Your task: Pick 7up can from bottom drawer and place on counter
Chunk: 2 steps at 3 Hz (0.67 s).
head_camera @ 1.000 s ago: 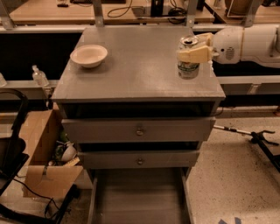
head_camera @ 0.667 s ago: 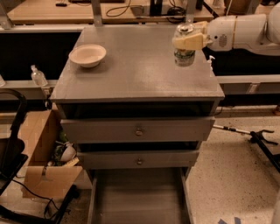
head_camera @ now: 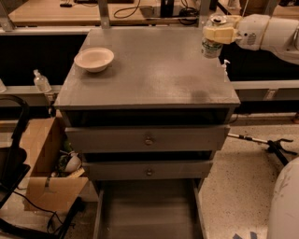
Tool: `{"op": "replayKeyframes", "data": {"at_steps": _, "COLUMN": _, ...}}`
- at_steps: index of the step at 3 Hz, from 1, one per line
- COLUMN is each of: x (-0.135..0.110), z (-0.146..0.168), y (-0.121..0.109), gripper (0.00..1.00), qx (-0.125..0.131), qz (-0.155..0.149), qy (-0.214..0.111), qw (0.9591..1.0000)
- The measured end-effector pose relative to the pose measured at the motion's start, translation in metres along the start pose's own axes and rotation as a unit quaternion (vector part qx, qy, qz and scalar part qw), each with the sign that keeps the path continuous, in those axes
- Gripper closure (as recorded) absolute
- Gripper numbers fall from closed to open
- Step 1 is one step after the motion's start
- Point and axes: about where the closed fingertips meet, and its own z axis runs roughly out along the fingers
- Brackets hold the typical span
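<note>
The 7up can (head_camera: 211, 45) is upright in my gripper (head_camera: 218, 33), whose cream fingers are shut around its upper half. The can hangs above the far right part of the counter (head_camera: 154, 74), over its right edge. My white arm (head_camera: 268, 30) reaches in from the right. The bottom drawer (head_camera: 148, 210) is pulled open at the foot of the cabinet, and its grey floor is bare.
A cream bowl (head_camera: 94, 59) sits on the counter's far left. Two shut drawer fronts with knobs (head_camera: 148, 140) are below the counter. A cardboard box (head_camera: 44, 163) stands on the floor at left. A pump bottle (head_camera: 41, 81) is on the left ledge. A wooden desk (head_camera: 93, 11) runs behind.
My gripper has carried the can up and toward the far right of the counter, away from the spot near the right edge where it was a second ago.
</note>
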Motion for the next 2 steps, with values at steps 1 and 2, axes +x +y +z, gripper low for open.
{"op": "replayKeyframes", "data": {"at_steps": 1, "x": 0.044, "z": -0.008, "y": -0.023, "gripper": 1.0, "qx": 0.012, "qz": 0.04, "qy": -0.026, "qw": 0.9988}}
{"op": "replayKeyframes", "data": {"at_steps": 2, "x": 0.076, "z": 0.008, "y": -0.025, "gripper": 1.0, "qx": 0.0, "qz": 0.063, "qy": -0.008, "qw": 0.998}}
